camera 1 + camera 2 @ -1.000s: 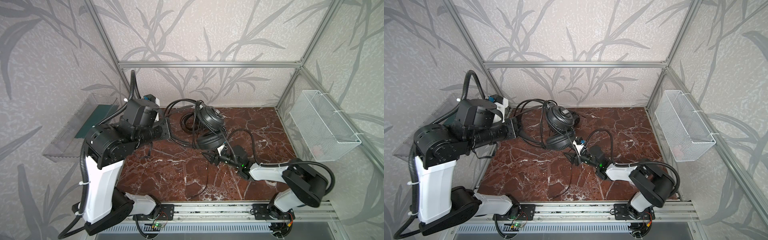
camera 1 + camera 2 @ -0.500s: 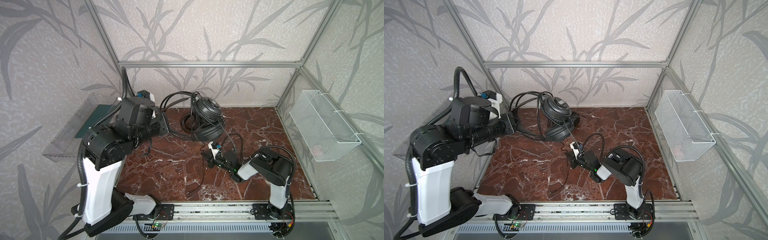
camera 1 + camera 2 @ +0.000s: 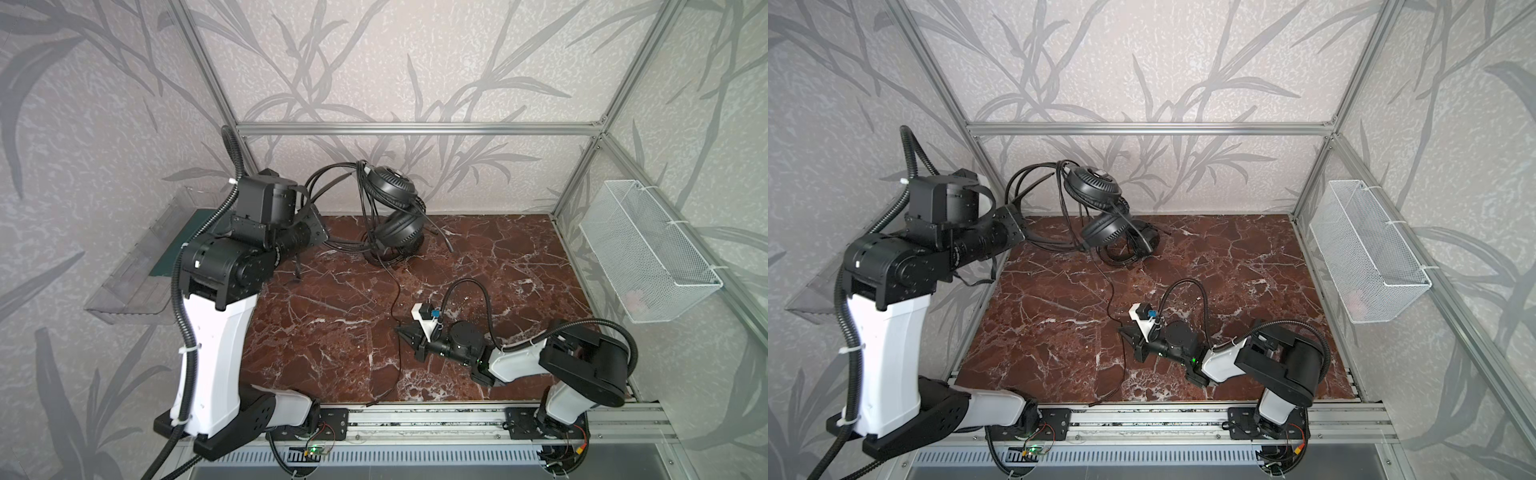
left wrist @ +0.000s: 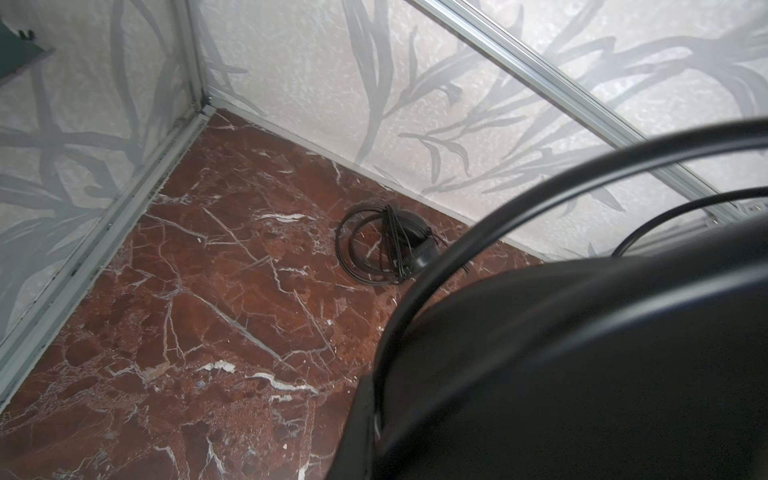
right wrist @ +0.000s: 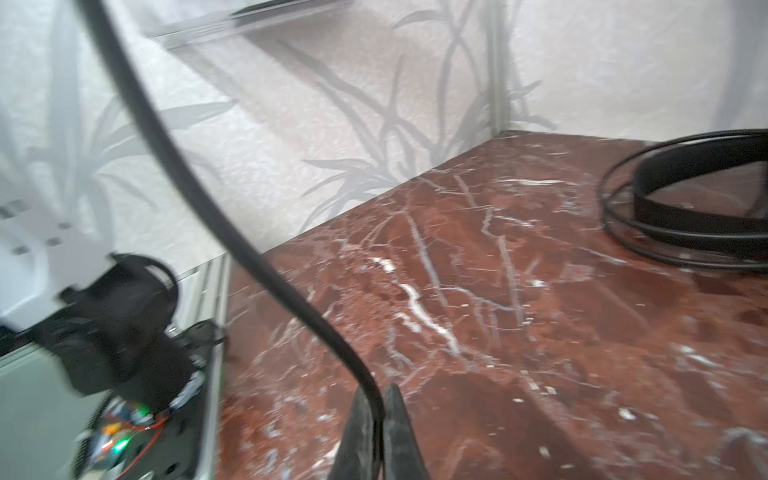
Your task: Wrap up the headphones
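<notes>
My left gripper (image 3: 320,232) (image 3: 1022,228) holds one pair of headphones (image 3: 390,193) (image 3: 1094,189) up by the headband high above the table, earcups hanging one above the other. In the left wrist view the black band (image 4: 582,353) fills the corner and hides the jaws. Its thin cable (image 3: 395,299) (image 3: 1109,299) (image 5: 232,232) runs down to my right gripper (image 3: 402,332) (image 3: 1125,332) (image 5: 376,401), which is shut on it just above the table, and then trails to the front edge. A second pair of headphones (image 3: 1142,243) (image 4: 386,249) lies on the table below, cable coiled.
A white wire basket (image 3: 648,253) hangs on the right wall. A clear plastic shelf (image 3: 141,266) with a green mat sticks out on the left. The marble table (image 3: 332,332) ends at an aluminium rail (image 3: 415,415) in front. The back wall stands well behind the raised headset.
The right gripper has shut on the cable and drawn it a little toward the front left. The left arm has raised the headset higher, toward the back wall.
</notes>
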